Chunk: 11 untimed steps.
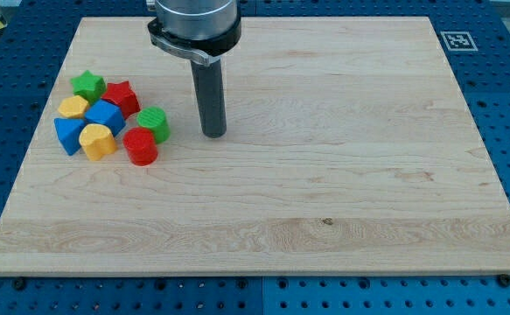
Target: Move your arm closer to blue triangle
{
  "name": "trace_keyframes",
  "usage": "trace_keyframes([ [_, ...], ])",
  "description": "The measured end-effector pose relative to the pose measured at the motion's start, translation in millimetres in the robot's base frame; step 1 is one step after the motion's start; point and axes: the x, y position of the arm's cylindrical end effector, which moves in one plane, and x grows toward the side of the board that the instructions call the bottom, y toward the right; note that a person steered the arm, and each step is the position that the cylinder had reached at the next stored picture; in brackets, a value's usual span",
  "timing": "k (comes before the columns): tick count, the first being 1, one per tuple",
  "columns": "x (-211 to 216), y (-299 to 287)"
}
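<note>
The blue triangle (66, 135) lies at the left end of a cluster of blocks on the wooden board (324, 175), at the view's left. My tip (214, 134) rests on the board to the right of the cluster, well right of the blue triangle and about a block's width right of the green cylinder (154, 123). Between tip and triangle lie the yellow heart-shaped block (97, 141), the blue cube (106, 115) and the red cylinder (140, 146).
The cluster also holds a green star (88, 85), a red star (121, 96) and a yellow block (73, 108). A black-and-white marker (455, 40) sits at the board's top right corner. Blue pegboard surrounds the board.
</note>
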Motion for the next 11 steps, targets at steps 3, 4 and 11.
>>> trace_keyframes([
  [3, -71.5, -30.7],
  [4, -122.5, -76.8],
  [11, 28.0, -195.3],
])
